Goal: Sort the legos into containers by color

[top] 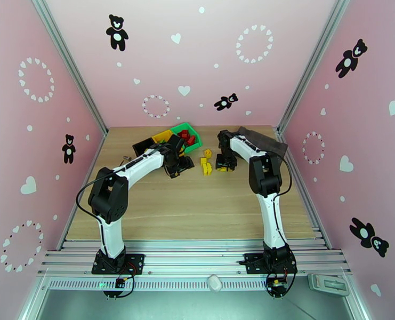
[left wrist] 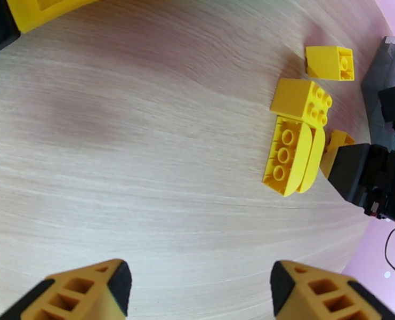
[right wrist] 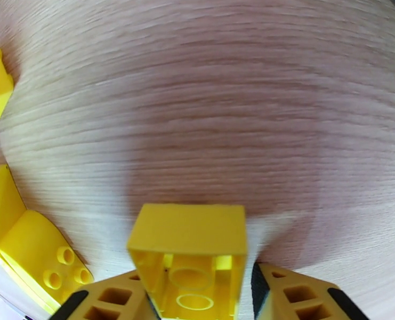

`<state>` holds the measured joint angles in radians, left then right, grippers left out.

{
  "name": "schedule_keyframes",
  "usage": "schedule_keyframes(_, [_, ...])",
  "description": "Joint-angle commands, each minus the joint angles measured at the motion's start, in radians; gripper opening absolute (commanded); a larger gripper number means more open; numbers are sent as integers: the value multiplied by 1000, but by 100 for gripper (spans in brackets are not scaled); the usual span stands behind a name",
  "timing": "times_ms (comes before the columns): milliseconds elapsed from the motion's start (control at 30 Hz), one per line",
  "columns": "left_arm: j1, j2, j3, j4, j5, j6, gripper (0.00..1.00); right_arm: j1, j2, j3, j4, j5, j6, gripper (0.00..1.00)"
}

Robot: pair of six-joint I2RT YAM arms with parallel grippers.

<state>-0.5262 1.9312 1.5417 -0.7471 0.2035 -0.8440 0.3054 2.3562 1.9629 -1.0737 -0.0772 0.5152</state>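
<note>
The three joined bins stand at the back left of the table: black [top: 143, 146], yellow [top: 162, 136] and green [top: 193, 129]. Red legos [top: 186, 137] lie in the green one. Loose yellow legos [top: 206, 166] sit mid-table between the arms; the left wrist view shows them as a curved brick [left wrist: 290, 156], a sloped one [left wrist: 303, 102] and a smaller one [left wrist: 329, 62]. My left gripper [left wrist: 197, 284] hangs open over bare wood to their left. My right gripper [right wrist: 194, 297] is shut on a yellow brick [right wrist: 189, 246], low over the table.
A dark grey tray [top: 264, 141] lies at the back right behind the right arm. More yellow bricks [right wrist: 42, 252] lie close to the left of the right gripper. The yellow bin's corner [left wrist: 42, 6] is near the left gripper. The near half of the table is bare wood.
</note>
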Motion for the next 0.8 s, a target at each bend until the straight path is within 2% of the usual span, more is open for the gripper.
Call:
schedule_keyframes(0, [5, -48, -5, 8, 29, -15, 74, 7, -33, -12, -1, -29, 3, 40])
schedule_keyframes(100, [19, -41, 15, 15, 74, -26, 74, 17, -68, -21, 7, -29, 0, 35])
schedule_keyframes(300, [62, -1, 113, 5, 202, -30, 73, 41, -181, -58, 33, -62, -9, 32])
schedule_keyframes(533, [86, 98, 268, -63, 341, 22, 70, 106, -270, -98, 91, -279, -79, 32])
schedule_keyframes(767, [96, 112, 257, -51, 401, 41, 63, 175, -329, -150, 168, -490, -125, 32])
